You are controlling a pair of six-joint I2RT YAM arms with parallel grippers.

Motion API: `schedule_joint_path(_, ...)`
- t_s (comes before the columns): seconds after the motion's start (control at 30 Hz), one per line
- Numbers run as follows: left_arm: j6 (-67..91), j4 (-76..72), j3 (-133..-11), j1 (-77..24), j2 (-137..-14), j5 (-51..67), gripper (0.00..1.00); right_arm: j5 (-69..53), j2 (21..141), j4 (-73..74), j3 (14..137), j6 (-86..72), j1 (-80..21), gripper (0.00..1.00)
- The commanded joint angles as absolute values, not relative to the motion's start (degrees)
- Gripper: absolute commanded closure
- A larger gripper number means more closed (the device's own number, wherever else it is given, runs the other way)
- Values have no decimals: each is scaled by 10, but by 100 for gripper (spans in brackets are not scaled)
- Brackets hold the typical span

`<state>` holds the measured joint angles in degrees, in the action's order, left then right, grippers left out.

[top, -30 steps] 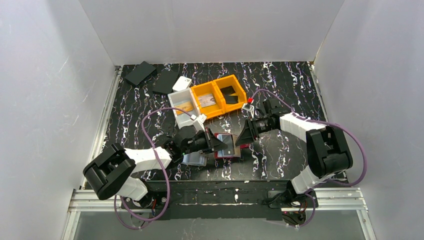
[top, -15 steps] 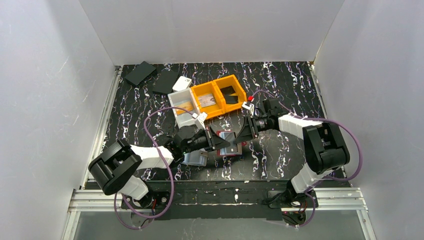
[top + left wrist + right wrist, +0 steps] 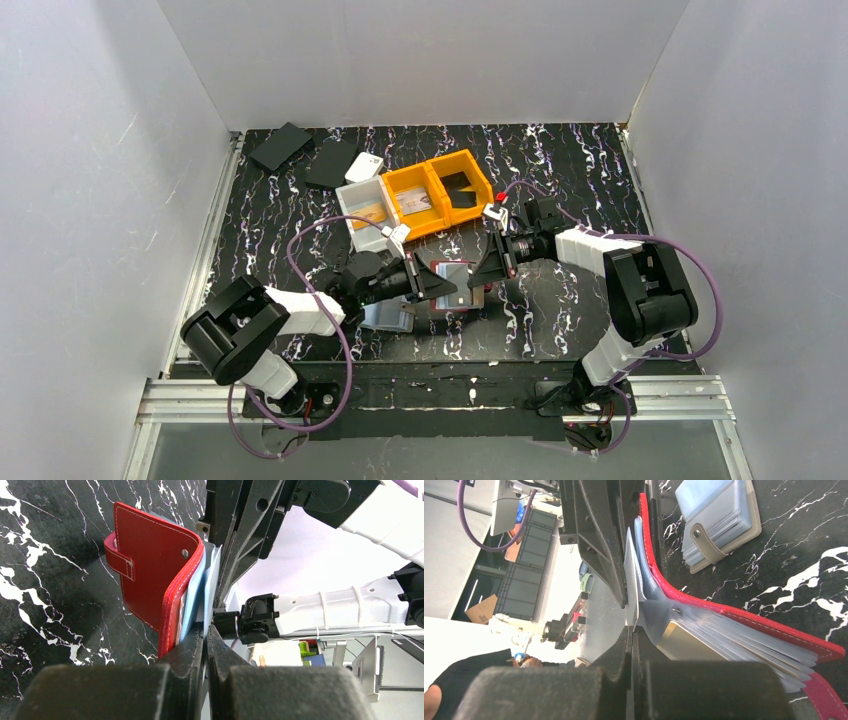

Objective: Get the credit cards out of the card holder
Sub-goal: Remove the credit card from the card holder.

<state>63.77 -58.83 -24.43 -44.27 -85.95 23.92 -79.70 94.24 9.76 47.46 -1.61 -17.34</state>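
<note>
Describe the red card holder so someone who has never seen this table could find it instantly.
On the black marbled table, look in front of the row of white and yellow bins. The red card holder is open there, its clear sleeves pinched between the left gripper and right gripper. Its neighbour, a grey card holder, is open too.

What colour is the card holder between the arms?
The card holder is red, white-stitched; left wrist view.
</note>
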Motion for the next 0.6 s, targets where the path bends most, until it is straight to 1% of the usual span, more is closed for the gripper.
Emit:
schedule_joint_path(0.0,639,-620,-229,-416,-853,240,100,-849,941,107,490,-8,-175,99)
schedule_joint_path(0.3,643,-651,-228,-407,-856,280,100,-848,949,106,488,-3,-173,99)
schedule_joint_path(0.37,647,-660,-225,-404,-857,280,97,-848,950,105,487,-2,-173,99)
schedule_joint_path(0.57,659,-678,-221,-394,-865,285,94,-846,953,105,487,-2,-172,99)
